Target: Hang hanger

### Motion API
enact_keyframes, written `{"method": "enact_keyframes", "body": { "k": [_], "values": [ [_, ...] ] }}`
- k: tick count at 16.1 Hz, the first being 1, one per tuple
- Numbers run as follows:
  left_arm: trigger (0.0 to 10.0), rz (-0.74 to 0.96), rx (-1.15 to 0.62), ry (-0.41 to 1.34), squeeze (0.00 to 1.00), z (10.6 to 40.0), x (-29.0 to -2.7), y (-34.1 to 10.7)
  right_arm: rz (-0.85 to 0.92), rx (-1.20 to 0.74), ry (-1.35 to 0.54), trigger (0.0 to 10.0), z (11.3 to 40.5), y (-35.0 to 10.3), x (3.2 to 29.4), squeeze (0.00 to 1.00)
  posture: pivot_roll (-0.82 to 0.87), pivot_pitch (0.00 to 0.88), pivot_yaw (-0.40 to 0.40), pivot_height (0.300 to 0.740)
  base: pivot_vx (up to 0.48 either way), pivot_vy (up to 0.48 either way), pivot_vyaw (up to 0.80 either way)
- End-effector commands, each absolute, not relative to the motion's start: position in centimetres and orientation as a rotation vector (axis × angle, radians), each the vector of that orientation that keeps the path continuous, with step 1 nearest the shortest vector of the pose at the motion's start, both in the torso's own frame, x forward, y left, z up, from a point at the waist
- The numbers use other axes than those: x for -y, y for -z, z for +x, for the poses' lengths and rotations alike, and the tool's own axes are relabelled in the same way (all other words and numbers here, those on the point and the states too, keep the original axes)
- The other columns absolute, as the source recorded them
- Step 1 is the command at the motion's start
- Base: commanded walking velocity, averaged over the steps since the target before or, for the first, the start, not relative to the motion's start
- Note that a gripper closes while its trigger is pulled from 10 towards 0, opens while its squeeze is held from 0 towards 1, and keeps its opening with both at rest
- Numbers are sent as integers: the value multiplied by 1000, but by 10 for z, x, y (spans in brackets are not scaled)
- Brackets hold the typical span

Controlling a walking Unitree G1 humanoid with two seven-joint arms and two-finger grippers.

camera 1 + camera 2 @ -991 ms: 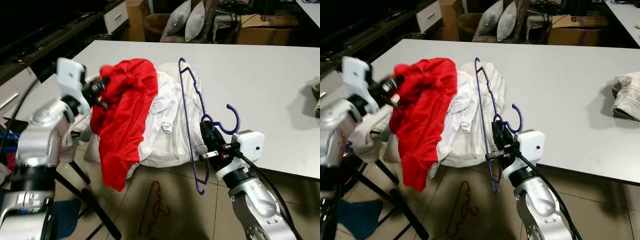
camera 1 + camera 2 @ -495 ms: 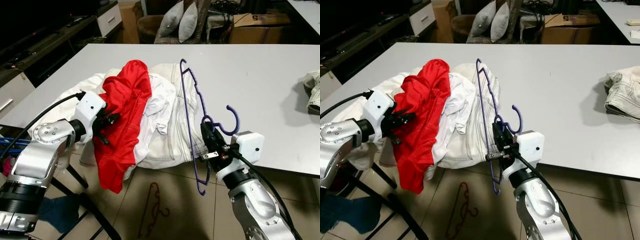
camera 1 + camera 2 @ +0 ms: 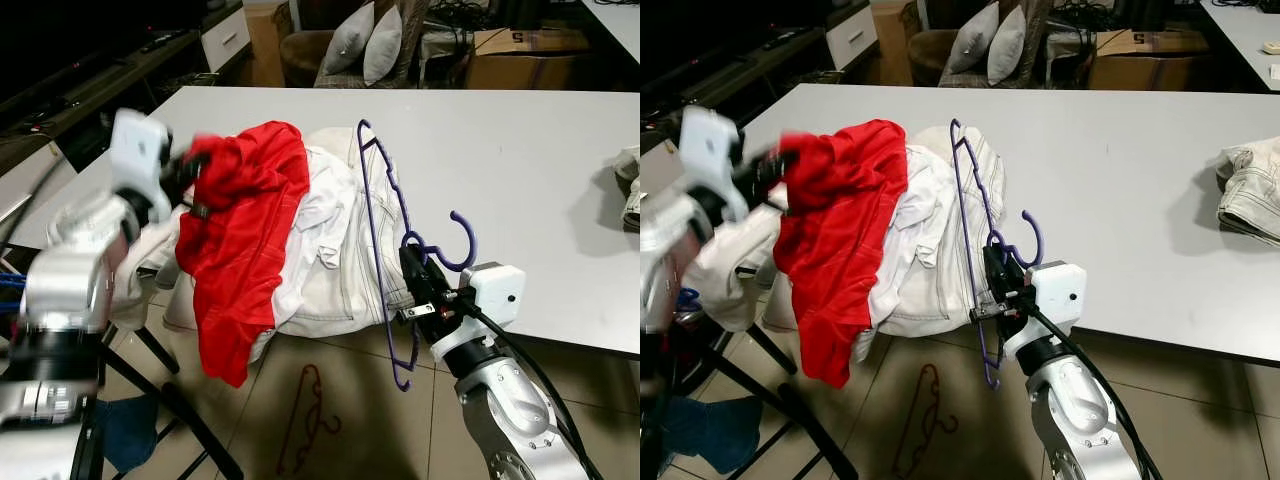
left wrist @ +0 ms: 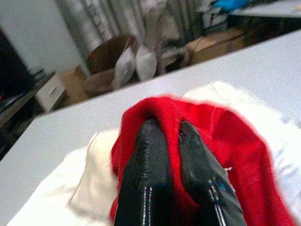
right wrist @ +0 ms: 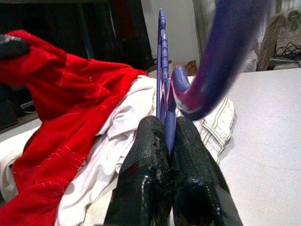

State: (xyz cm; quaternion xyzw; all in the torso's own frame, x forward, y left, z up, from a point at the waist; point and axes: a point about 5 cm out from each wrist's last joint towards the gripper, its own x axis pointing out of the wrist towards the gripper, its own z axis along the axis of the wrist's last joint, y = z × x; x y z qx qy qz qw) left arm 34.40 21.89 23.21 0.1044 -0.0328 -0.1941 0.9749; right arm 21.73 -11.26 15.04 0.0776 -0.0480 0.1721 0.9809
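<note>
In the left eye view, the right pincer (image 3: 418, 290) sits low in the middle of the frame, closed tight on the purple hanger (image 3: 383, 225), which stands up at the table (image 3: 520, 150) edge beside the white clothes (image 3: 335, 250). At upper left, the left pincer (image 3: 190, 175) pinches the red shirt (image 3: 245, 230).

In the left wrist view, the fingers (image 4: 148, 165) squeeze red cloth.

In the right wrist view, the thin hanger wire could slip or twist if the shirt tugs it.
</note>
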Motion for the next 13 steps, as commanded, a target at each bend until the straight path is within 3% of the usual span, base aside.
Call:
{"method": "enact_keyframes", "body": {
  "k": [1, 5, 7, 13],
  "values": [
    [10000, 210, 64, 413, 0, 348, -218, -234, 166, 101, -359, 10000, 219, -151, 108, 0, 82, 0, 156, 740, 0, 0, 0],
    [10000, 135, 152, 480, 0, 370, -208, -265, 176, 95, -372, 10000, 218, -150, 105, 0, 100, 15, 163, 740, 0, 0, 0],
    [10000, 201, 96, 498, 0, 371, -213, -259, 182, 93, -363, 10000, 217, -149, 105, 0, 100, 20, 168, 740, 0, 0, 0],
    [10000, 499, -100, 262, 0, 373, -256, -226, 174, 82, -375, 10000, 217, -147, 104, 0, 109, 21, 150, 740, 0, 0, 0]
  ]
}}
